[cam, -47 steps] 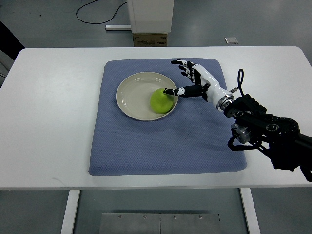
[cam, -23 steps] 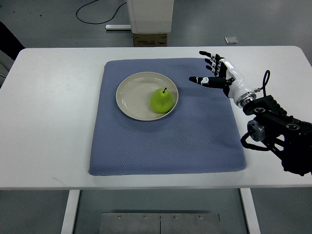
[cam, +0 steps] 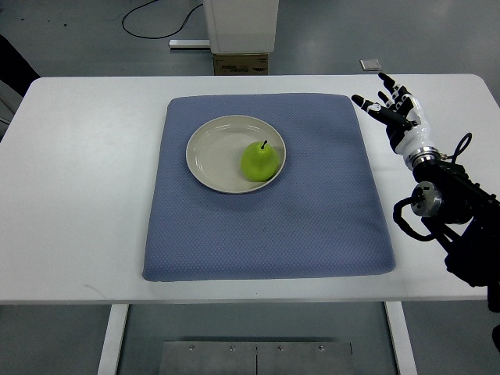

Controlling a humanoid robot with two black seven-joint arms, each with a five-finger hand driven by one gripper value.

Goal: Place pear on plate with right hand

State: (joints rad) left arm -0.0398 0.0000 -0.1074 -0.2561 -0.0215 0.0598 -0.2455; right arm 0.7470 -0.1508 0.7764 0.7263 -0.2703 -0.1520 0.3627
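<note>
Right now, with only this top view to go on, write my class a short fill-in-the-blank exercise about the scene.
1. The green pear lies on the ____.
2. The plate sits on a blue ____.
3. The right hand holds nothing; its fingers are ____.
4. The pear's stem end points towards the ____ edge of the table.

Missing words: plate; mat; open; far
</note>
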